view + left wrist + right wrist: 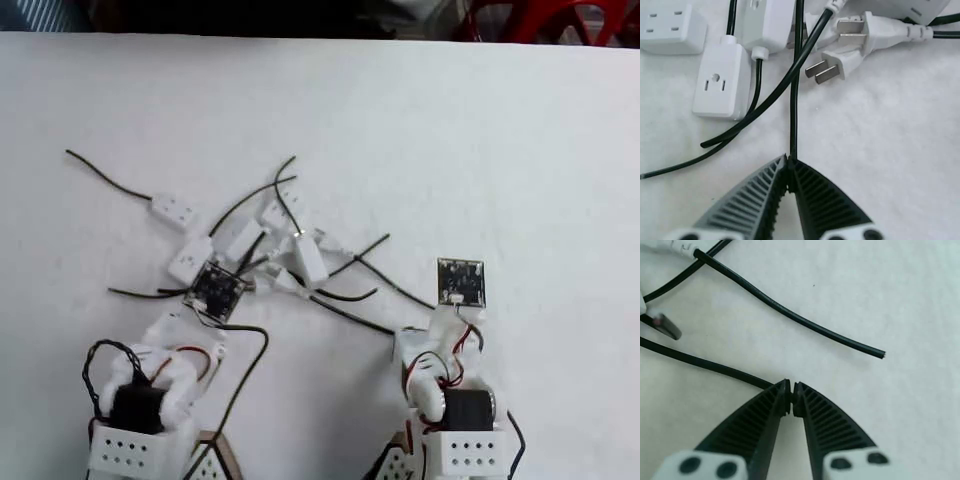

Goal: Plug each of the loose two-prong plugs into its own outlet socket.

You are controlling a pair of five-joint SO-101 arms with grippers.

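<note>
Several white sockets and two-prong plugs on black cords lie tangled left of centre on the white table (450, 130). In the left wrist view, a white socket (720, 80) lies face up beside another socket (670, 27). Two loose white plugs (832, 67) (865, 27) lie with their prongs showing. My left gripper (789, 162) is shut just short of them, and a black cord (793, 115) is held between its tips. My right gripper (791, 390) is shut on a black cord (710, 365). A cut cord end lies off to one side.
The left arm (150, 390) sits at the near edge by the pile, the right arm (450, 390) to the pile's right. A loose cord end (882, 354) lies ahead of the right gripper. A lone socket (172, 209) with a long cord lies at the far left.
</note>
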